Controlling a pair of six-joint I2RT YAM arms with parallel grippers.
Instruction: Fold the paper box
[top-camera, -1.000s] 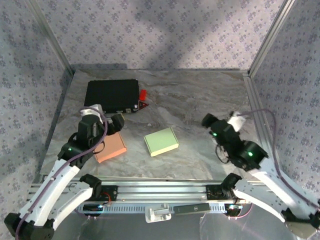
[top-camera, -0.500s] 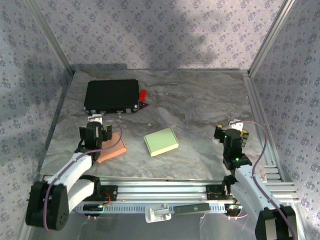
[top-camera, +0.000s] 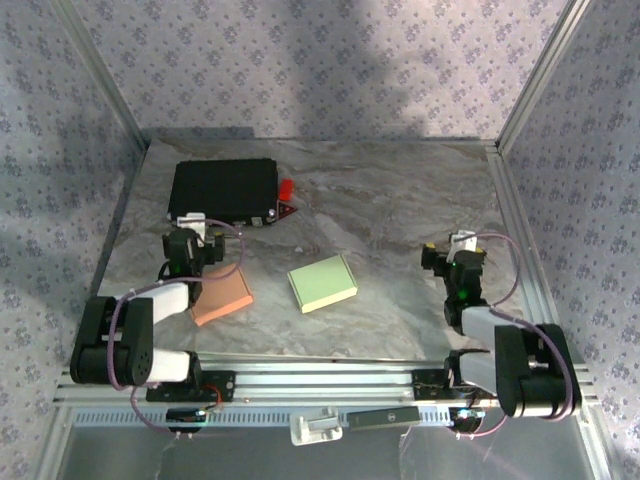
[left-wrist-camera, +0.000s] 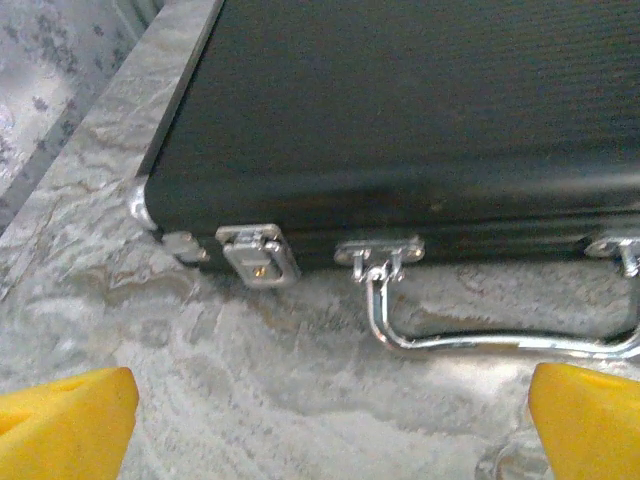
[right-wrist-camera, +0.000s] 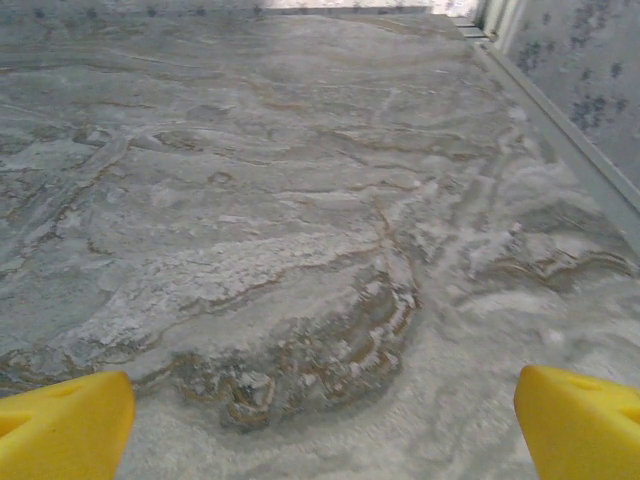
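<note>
1. top view: the green box (top-camera: 322, 283) lies flat in the middle of the counter (top-camera: 400, 200), between the two arms and touched by neither. an orange sheet (top-camera: 226, 295) lies to its left, just beside the left arm. a black case (top-camera: 222, 190) sits far left. the left pincer (top-camera: 192, 240) is low, near the case. the right pincer (top-camera: 440, 258) is low on the right, well apart from the box.
2. left wrist: the left pincer (left-wrist-camera: 330, 425) is spread wide with nothing between its tips. it faces the case (left-wrist-camera: 420, 120) and its handle (left-wrist-camera: 480, 340).
3. right wrist: the right pincer (right-wrist-camera: 320, 420) is spread wide too, empty, over bare counter (right-wrist-camera: 300, 200).
4. progress: i can't tell whether the green piece is a closed box or a flat blank; no flaps stand up. both arms sit folded near their bases, empty, so no fold is in hand. if it is a blank, all the folding is left.
</note>
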